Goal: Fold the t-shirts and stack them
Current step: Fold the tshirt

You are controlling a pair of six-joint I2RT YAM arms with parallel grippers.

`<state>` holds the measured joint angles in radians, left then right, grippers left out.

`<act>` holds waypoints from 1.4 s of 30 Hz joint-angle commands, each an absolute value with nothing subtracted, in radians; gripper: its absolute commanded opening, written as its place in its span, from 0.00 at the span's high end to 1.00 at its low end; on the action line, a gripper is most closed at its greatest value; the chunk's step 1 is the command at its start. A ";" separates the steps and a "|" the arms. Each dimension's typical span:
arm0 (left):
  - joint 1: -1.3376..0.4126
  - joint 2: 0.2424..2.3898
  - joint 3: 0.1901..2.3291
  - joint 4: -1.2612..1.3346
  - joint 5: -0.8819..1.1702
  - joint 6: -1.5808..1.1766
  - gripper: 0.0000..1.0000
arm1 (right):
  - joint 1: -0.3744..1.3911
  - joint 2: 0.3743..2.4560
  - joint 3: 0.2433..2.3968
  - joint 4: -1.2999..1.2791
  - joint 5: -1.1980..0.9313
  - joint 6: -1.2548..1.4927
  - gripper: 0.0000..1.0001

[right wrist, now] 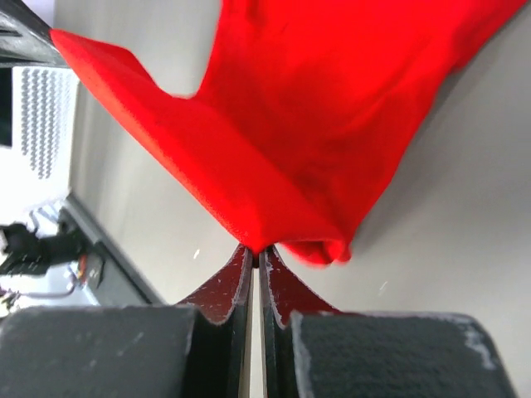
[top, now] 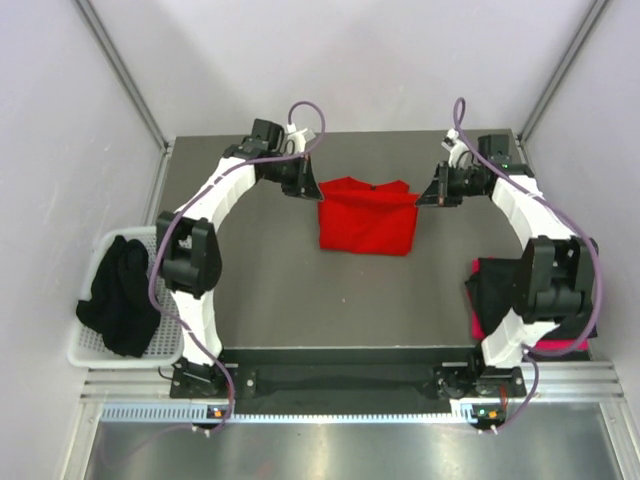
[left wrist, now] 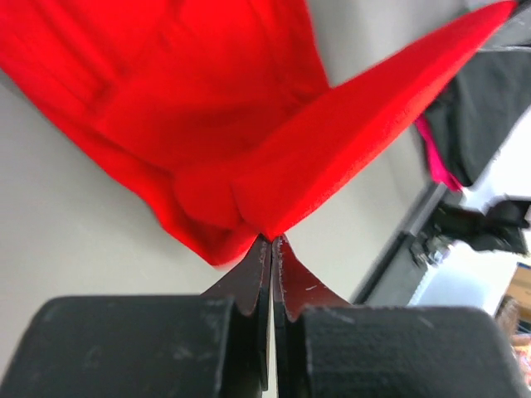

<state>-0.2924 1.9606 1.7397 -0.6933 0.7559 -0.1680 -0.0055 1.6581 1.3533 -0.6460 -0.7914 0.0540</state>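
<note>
Seen from above, the red shirt point(top: 367, 217) lies in the far middle of the grey table point(top: 270, 290), in a rough rectangle with the collar at the far edge. The left gripper point(top: 303, 190) is at its far left corner and the right gripper point(top: 432, 197) at its far right corner. I judge that a fold of this shirt is in hand. The next move calls for both arms to carry the held edge over the collar to the far edge together, at equal height, so that the cloth does not twist. A black shirt point(top: 120, 295) lies in a heap in the white mesh basket point(top: 95, 350) at the left. Another black shirt point(top: 495, 290) lies on a pinkish-red one point(top: 560, 347) at the right, partly hidden by the arm.

In the left wrist view the fingertips point(left wrist: 253, 274) are closed on a pinch of red cloth. It is soft and matt, and it runs away in a tight ridge.

In the right wrist view the fingertips point(right wrist: 228, 282) also clamp a corner, with loose folds beside it
</note>
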 commanded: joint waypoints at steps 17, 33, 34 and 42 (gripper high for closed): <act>-0.232 2.322 2.166 -0.631 0.568 -0.132 1.00 | -0.008 2.157 1.844 -0.443 -0.779 0.158 1.00; -0.225 2.485 2.299 -0.584 0.471 -0.112 1.00 | 0.080 2.387 2.072 -0.451 -0.729 0.126 1.00; -0.227 2.487 2.298 -0.581 0.451 -0.112 1.00 | 0.086 2.393 2.080 -0.451 -0.724 0.121 0.99; -0.236 2.502 2.382 -0.563 0.299 -0.071 0.57 | 0.110 2.405 2.144 -0.498 -0.719 0.049 0.63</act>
<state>-0.2386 2.5130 2.3032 -0.6216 0.3866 -0.1036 0.0990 2.4306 2.0804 -0.4877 -0.7177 0.1200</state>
